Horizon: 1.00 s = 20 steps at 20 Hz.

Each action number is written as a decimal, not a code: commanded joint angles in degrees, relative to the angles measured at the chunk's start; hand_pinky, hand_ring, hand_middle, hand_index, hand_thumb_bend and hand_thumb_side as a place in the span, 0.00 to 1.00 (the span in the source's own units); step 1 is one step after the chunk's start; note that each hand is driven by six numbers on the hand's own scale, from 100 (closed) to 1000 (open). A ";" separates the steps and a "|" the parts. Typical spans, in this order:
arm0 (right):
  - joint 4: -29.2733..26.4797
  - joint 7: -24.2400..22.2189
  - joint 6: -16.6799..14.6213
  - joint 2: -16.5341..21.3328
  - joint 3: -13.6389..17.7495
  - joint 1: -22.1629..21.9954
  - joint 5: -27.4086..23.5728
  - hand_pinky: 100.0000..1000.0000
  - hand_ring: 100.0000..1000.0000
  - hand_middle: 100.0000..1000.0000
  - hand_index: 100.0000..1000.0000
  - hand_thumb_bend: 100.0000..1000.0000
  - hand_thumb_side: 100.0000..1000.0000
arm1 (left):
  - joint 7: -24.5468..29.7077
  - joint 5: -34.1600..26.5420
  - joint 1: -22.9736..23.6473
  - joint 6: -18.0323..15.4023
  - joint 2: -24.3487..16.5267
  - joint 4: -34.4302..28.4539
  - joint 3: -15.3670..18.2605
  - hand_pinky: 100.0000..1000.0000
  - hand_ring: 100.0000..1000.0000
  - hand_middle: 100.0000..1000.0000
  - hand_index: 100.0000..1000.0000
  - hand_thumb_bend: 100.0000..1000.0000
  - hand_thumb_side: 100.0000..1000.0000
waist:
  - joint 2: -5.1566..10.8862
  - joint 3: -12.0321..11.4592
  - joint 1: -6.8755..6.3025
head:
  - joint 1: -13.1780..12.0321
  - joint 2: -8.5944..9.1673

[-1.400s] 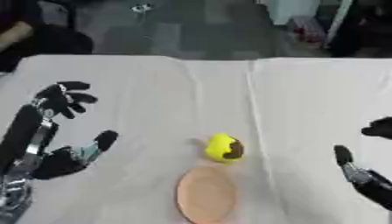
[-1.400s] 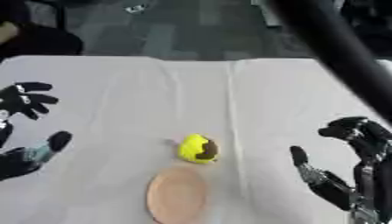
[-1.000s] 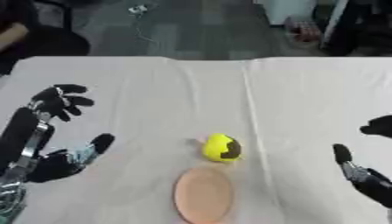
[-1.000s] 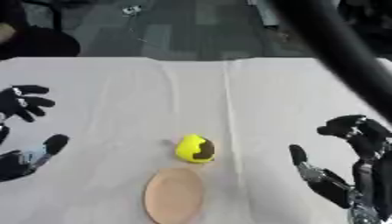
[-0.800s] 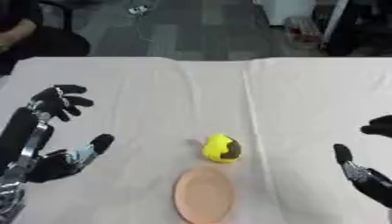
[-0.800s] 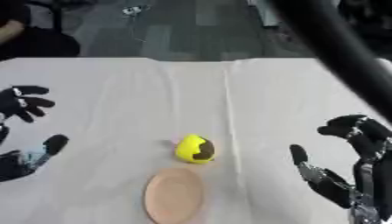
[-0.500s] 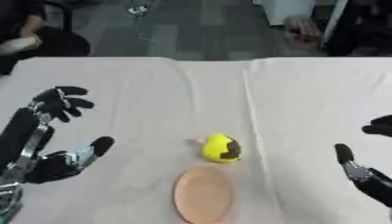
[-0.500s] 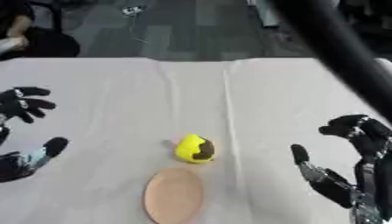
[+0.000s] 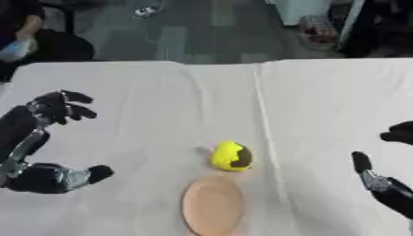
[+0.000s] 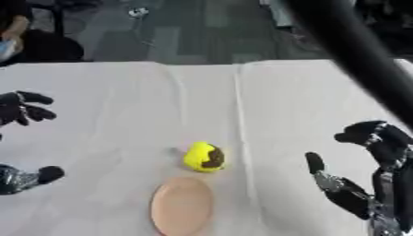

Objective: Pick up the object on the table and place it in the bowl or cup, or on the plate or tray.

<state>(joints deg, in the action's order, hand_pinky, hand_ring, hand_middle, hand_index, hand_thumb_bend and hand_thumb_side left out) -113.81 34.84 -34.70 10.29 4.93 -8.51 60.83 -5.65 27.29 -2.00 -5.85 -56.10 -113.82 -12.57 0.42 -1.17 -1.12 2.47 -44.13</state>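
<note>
Left hand [image 9: 36, 138] raised palm-inward, fingers spread and released, right hand [image 10: 373, 175] likewise, small yellow rounded object with brown patch [image 9: 232, 156] between both thumbs, just beyond flat peach plate [image 9: 212, 205], white cloth-covered table [image 9: 161, 92].
</note>
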 commanded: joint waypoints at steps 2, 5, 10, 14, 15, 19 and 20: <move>-0.79 17.13 -17.27 1.59 -0.44 0.77 -0.84 0.39 0.43 0.45 0.51 0.42 0.46 | 5.75 -2.61 -3.22 -0.01 -5.18 -0.77 -0.13 0.48 0.60 0.73 0.71 0.57 0.80 | 0.17 0.53 -0.29 | -1.18 0.01; -0.79 17.13 -17.27 1.87 -0.77 0.97 -1.18 0.39 0.43 0.45 0.51 0.41 0.46 | 8.87 -4.04 -5.98 0.76 -6.03 -0.77 -0.78 0.48 0.61 0.73 0.71 0.58 0.80 | 0.13 0.98 -0.36 | -1.79 0.01; -0.79 17.13 -17.27 2.76 -1.38 1.49 -2.34 0.39 0.43 0.45 0.51 0.41 0.46 | 13.22 -4.51 -9.80 1.31 -7.03 -0.77 -2.74 0.49 0.63 0.73 0.74 0.56 0.80 | 0.05 2.24 -0.60 | -3.41 0.01; -0.79 17.13 -17.27 3.46 -1.81 1.96 -3.38 0.39 0.43 0.45 0.52 0.40 0.46 | 15.73 -3.68 -11.74 1.61 -8.12 -0.77 -3.76 0.50 0.63 0.73 0.74 0.56 0.80 | -0.06 3.13 -0.79 | -4.05 0.01; -0.79 17.13 -17.27 3.59 -1.96 2.05 -3.68 0.39 0.43 0.45 0.52 0.40 0.47 | 16.21 -3.64 -12.21 1.79 -8.30 -0.77 -3.86 0.50 0.63 0.73 0.74 0.56 0.79 | -0.10 3.34 -0.81 | -4.23 0.01; -0.79 17.13 -17.27 4.37 -2.13 2.79 -5.23 0.39 0.43 0.46 0.52 0.40 0.47 | 19.17 -4.11 -14.48 2.87 -8.87 -0.77 -4.40 0.50 0.64 0.73 0.74 0.56 0.79 | -0.27 4.51 -0.92 | -5.94 0.01; -0.79 17.13 -17.27 4.60 -2.11 2.99 -5.67 0.39 0.43 0.46 0.52 0.40 0.48 | 20.26 -4.35 -15.10 3.05 -9.05 -0.77 -4.67 0.51 0.65 0.73 0.74 0.57 0.78 | -0.33 4.83 -1.01 | -6.43 0.01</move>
<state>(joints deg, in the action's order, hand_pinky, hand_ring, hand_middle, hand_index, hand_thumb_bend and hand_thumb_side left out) -113.81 34.84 -34.70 13.75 2.83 -6.06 55.84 13.63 23.33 -16.14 -2.96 -62.67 -113.86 -17.51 -0.14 3.79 -2.07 -3.04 -44.21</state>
